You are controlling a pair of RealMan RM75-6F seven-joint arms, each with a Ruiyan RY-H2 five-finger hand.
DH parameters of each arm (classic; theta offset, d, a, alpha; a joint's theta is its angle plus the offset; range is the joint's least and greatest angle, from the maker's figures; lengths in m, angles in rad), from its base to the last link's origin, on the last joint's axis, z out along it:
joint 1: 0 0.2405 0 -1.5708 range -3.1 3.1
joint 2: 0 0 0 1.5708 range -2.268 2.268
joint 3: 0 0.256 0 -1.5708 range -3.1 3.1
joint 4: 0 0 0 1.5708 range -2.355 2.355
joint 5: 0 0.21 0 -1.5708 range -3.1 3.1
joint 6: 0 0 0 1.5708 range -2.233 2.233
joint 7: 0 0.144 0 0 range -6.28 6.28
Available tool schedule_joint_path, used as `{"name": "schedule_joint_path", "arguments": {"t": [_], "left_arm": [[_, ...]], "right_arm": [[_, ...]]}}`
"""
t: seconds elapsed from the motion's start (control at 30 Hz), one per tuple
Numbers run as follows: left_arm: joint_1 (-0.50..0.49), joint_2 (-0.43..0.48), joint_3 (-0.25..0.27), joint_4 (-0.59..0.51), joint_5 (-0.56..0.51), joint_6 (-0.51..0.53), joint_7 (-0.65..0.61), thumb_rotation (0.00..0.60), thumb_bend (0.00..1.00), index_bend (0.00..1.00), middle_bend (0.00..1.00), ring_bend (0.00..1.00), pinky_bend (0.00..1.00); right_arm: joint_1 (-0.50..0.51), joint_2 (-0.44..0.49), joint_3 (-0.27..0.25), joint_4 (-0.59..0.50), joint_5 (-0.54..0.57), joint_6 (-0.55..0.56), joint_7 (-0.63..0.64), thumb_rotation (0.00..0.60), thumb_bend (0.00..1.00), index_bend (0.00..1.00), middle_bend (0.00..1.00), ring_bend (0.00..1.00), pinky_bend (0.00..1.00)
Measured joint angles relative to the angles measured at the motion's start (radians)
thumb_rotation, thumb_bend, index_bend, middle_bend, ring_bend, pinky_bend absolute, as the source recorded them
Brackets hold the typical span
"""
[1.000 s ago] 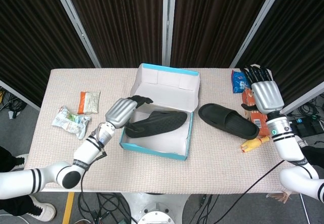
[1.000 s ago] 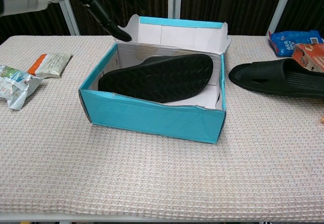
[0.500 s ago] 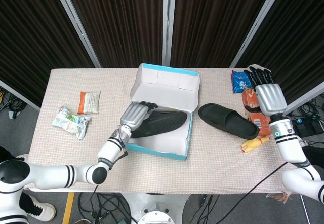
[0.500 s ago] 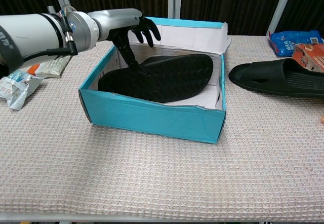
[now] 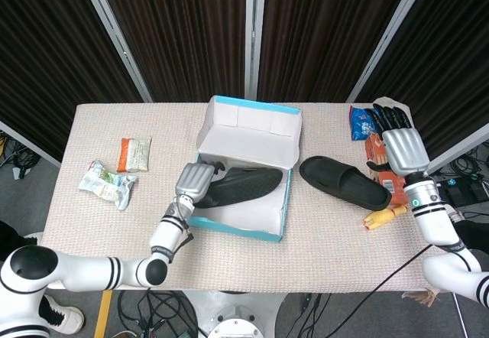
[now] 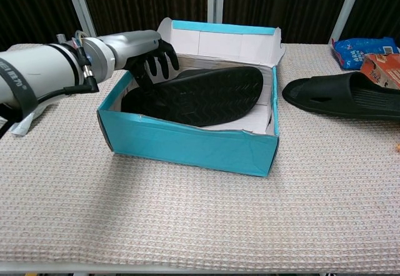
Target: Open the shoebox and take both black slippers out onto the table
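Observation:
An open teal shoebox (image 5: pixel 269 229) (image 6: pixel 187 145) stands mid-table with its lid flipped up at the back. One black slipper (image 5: pixel 243 185) (image 6: pixel 200 95) lies sole-up inside it. The other black slipper (image 5: pixel 344 182) (image 6: pixel 340 98) lies on the table to the right of the box. My left hand (image 5: pixel 194 181) (image 6: pixel 153 60) reaches into the box's left end, fingers spread down over the slipper's heel; whether it grips is unclear. My right hand (image 5: pixel 403 145) hovers flat and open over the table near its right edge, holding nothing.
Snack packets (image 5: pixel 134 154) (image 5: pixel 106 183) lie on the left side of the table. A blue bag (image 5: pixel 359 122) (image 6: pixel 359 50), an orange box (image 5: pixel 378 154) (image 6: pixel 382 62) and a small yellow item (image 5: pixel 382 217) sit at the right edge near my right hand.
My left hand has moved from outside the box's left wall into the box and lowered onto the slipper's heel. The right hand has barely shifted.

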Motion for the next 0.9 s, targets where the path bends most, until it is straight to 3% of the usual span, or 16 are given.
{"name": "schedule_joint_path", "arguments": {"t": [0.23,0.6,0.9], "left_arm": [[0.002,-0.045,0.001,0.044,-0.004,0.037,0.048,0.6,0.0,0.37,0.4,0.39,0.51],[0.013,-0.099,-0.009,0.116,0.066,-0.01,0.008,0.6,0.01,0.46,0.49,0.46,0.61],[0.036,-0.134,-0.002,0.192,0.172,-0.058,-0.089,0.6,0.28,0.64,0.66,0.63,0.77]], "right_arm": [[-0.003,-0.004,-0.003,0.008,-0.002,-0.004,0.003,0.6,0.0,0.0,0.0,0.0,0.0],[-0.011,-0.001,0.002,0.003,0.0,0.006,-0.002,0.6,0.0,0.0,0.0,0.0,0.0],[-0.013,-0.002,0.006,0.003,0.007,0.007,-0.006,0.6,0.0,0.0,0.0,0.0,0.0]]}}
